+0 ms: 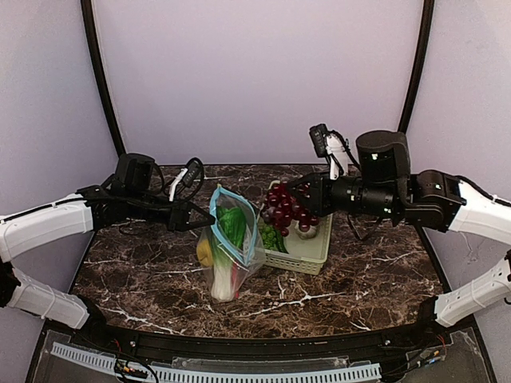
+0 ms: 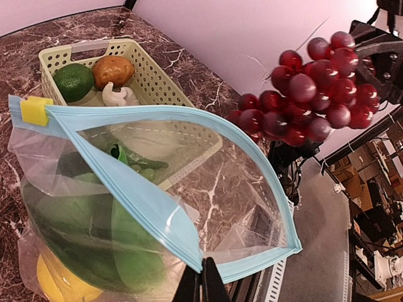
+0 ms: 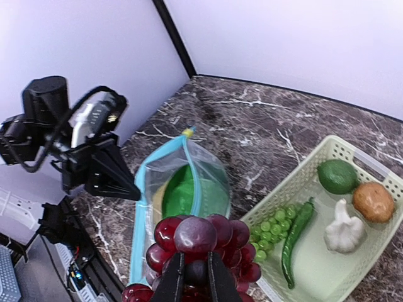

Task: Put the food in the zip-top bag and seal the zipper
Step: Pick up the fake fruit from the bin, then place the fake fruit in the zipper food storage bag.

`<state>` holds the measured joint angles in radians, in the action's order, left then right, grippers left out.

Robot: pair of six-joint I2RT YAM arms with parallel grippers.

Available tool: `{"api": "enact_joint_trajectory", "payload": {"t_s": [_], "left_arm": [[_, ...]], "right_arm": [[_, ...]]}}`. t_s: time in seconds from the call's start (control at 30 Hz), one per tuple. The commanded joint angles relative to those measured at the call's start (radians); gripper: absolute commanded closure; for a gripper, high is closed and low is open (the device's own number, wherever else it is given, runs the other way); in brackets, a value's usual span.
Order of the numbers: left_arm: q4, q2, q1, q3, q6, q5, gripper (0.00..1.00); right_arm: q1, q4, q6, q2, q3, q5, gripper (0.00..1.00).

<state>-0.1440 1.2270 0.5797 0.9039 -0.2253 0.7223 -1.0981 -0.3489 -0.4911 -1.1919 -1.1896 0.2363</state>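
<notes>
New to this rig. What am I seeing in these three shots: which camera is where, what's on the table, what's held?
Two robot arms with two-finger grippers stand at a marble table. The wide picture looks down from above and behind them; the other two come from a camera on each wrist. The left gripper pinches the rim of a clear zip-top bag, holding its mouth open; a leafy green and a lemon lie inside. The right gripper holds purple grapes in the air near the bag. The pale green basket holds a lime, potato, white bulb, green pepper and green grapes.
</notes>
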Motion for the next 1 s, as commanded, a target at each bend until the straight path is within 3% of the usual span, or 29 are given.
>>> {"api": "enact_joint_trajectory", "payload": {"t_s": [0.0,0.47,0.97], "left_arm": [[0.040,-0.015,-0.006,-0.014,-0.006,0.025,0.99],[0.028,-0.008,-0.006,-0.011,-0.003,0.021,0.99],[0.051,-0.024,-0.004,-0.024,-0.010,0.055,0.99]], "right_arm": [[-0.057,0.117,0.061,-0.015,-0.073,-0.057,0.94],[-0.097,0.180,0.085,-0.130,-0.163,-0.117,0.94],[-0.098,-0.122,-0.037,-0.400,-0.416,0.069,0.97]]}}
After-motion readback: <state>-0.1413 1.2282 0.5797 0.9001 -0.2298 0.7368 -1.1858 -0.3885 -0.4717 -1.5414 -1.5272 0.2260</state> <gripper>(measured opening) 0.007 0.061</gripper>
